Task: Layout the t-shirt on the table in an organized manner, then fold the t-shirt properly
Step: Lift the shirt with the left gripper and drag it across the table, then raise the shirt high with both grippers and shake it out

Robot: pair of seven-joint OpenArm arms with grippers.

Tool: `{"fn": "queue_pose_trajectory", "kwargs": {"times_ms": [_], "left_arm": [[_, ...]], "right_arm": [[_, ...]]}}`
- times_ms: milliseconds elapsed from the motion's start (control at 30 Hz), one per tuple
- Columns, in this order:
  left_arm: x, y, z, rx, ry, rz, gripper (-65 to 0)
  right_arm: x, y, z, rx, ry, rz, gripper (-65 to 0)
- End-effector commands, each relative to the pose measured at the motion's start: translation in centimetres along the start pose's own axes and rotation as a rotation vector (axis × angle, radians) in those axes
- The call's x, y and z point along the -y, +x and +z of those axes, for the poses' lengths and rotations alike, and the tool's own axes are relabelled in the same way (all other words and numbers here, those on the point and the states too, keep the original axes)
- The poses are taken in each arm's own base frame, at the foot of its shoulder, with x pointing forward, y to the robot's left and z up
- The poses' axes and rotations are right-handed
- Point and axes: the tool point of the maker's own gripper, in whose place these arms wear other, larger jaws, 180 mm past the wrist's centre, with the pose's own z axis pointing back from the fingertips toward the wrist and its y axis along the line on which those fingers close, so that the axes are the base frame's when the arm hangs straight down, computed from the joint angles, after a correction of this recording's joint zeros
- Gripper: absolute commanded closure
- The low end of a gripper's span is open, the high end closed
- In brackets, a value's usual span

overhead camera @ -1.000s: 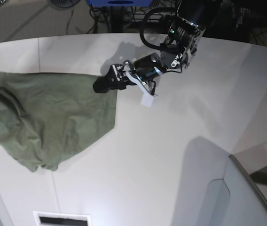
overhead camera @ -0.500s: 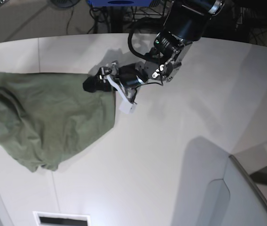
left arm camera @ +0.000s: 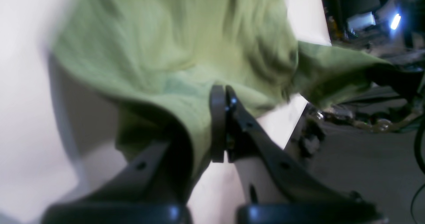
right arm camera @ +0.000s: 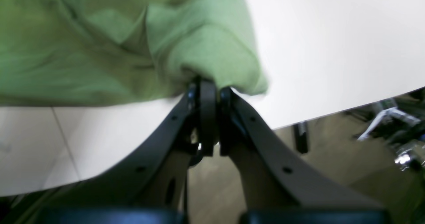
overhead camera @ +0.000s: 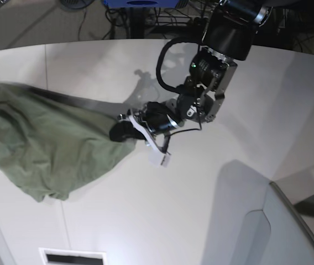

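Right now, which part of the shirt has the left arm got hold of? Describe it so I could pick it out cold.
On the big white matte table, find the rumpled olive-green cotton t-shirt at the base view's left. Follow its upper edge rightward to the corner nearest the black arm: that corner is pinched in the left gripper, its fingers closed. Unlike the slack cloth around it, this edge is pulled taut.

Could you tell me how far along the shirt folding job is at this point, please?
Early. Done: both grippers are shut on the shirt, left gripper on one edge, right gripper on another. In hand: spreading it; it lies bunched on the table. Left: flattening and every fold.
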Motion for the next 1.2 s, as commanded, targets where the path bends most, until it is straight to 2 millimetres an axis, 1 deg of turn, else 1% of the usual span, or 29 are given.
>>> {"fn": "queue_pose_trajectory", "kwargs": {"times_ms": [0,33,67,133,167,233,433,500,567,700,767,967,1067,1167], "left_arm": [[1.2,2.9,0.4,0.064,-0.028,-0.037,0.0],[1.4,4.0,0.9,0.085,-0.021,-0.061,0.0],[1.8,5.8,1.4,0.114,-0.017,-0.096,0.0],[2.7,8.4,2.3,0.146,-0.011,-0.153,0.0],[3.1,9.2,2.7,0.14,-0.007,-0.182,0.0],[4.2,11.7,3.8,0.16,-0.009,-0.242,0.0],[5.4,19.1,9.0,0.293,0.035,-0.334,0.0],[5.7,21.2,10.4,0.324,0.053,-0.359,0.0],[6.0,22.6,11.1,0.338,0.06,-0.382,0.0],[5.2,24.2,12.6,0.356,0.101,-0.42,0.0],[5.5,25.5,13.4,0.372,0.113,-0.453,0.0],[7.7,28.7,14.2,0.431,0.095,-0.515,0.0],[8.9,30.3,14.7,0.461,0.087,-0.545,0.0],[10.2,32.1,15.3,0.492,0.079,-0.576,0.0]], "right_arm": [[1.1,2.4,1.3,0.071,-0.038,0.033,-0.2],[1.5,3.4,1.9,0.09,-0.057,0.056,-0.2],[1.5,4.3,2.2,0.103,-0.065,0.089,-0.2],[1.5,5.9,2.8,0.129,-0.079,0.138,-0.2],[1.5,6.5,3.1,0.141,-0.085,0.152,-0.2],[1.8,6.9,3.4,0.149,-0.097,0.159,-0.2],[2.6,9.8,5.2,0.225,-0.139,0.189,-0.2],[2.6,11.7,6.1,0.279,-0.151,0.186,-0.2],[3.1,13.1,6.9,0.317,-0.168,0.184,-0.2],[3.7,15.5,8.3,0.381,-0.191,0.177,-0.2],[4.0,16.6,9.0,0.414,-0.199,0.168,-0.2],[4.1,19.4,10.7,0.512,-0.204,0.132,-0.2],[4.2,20.9,12.0,0.569,-0.213,0.117,-0.2],[3.6,23.2,13.3,0.632,-0.208,0.122,-0.2]]}}
